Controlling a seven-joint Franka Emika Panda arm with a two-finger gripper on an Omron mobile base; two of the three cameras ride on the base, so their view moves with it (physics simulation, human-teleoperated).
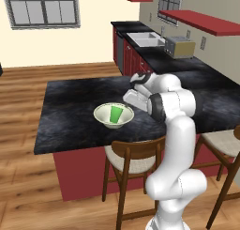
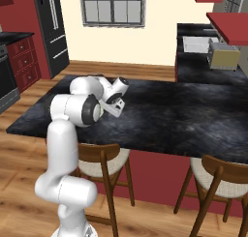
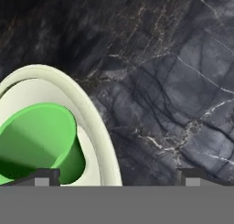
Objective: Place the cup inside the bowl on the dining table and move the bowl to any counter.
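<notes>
Hand view shows you the cup (image 3: 39,143) standing upright inside the bowl (image 3: 98,131), which stands on the table (image 3: 173,81) near its front edge. You see the gripper (image 3: 119,175) wide open, holding nothing, straddling the bowl's rim.

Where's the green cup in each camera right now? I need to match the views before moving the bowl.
Left base view: the cup stands inside the bowl, centre of picture, near the dining table's front edge.
Right base view: not visible; the arm covers that spot.
Hand view: lower left, inside the bowl's rim.
Shared landmark: the black marbled tabletop.
</notes>
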